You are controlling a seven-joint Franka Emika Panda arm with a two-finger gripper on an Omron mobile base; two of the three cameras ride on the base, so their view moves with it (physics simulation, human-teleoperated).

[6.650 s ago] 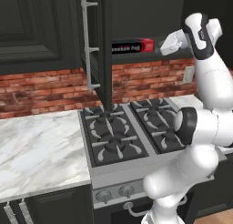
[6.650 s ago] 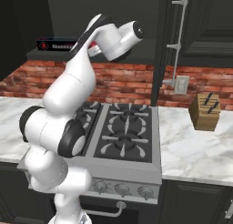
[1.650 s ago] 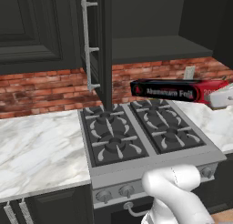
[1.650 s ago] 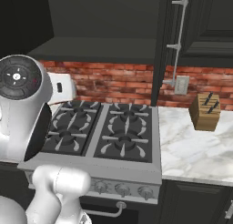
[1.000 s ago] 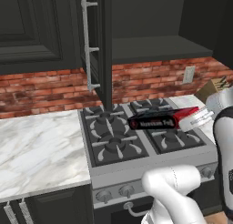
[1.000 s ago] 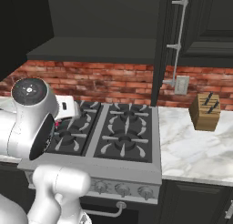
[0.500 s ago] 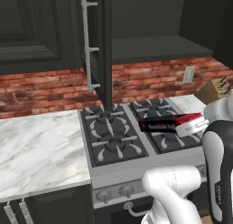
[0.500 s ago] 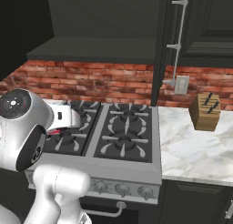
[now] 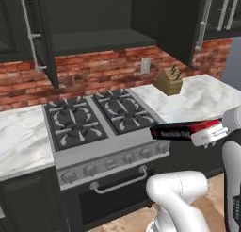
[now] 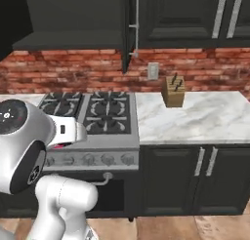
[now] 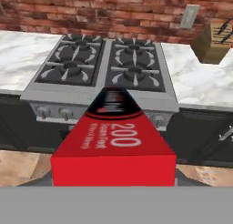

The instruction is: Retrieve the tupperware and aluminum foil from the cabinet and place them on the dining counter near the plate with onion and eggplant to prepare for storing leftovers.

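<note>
aluminum foil (image 9: 186,130) clamped in gripper (image 9: 207,135) — jutting forward.

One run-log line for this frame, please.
gripper: shut on long black red-ended aluminum foil box | position: before stove | cabinet: open

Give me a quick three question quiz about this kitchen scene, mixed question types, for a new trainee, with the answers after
1. True or false: the aluminum foil is held in the gripper, out in front of the stove.
2. Multiple choice: what stands on the counter right of the stove? A kettle; B knife block; C toaster.
3. Fill in: the cabinet above the stove has its doors ____.

Key: 1 true; 2 B; 3 open.
</note>
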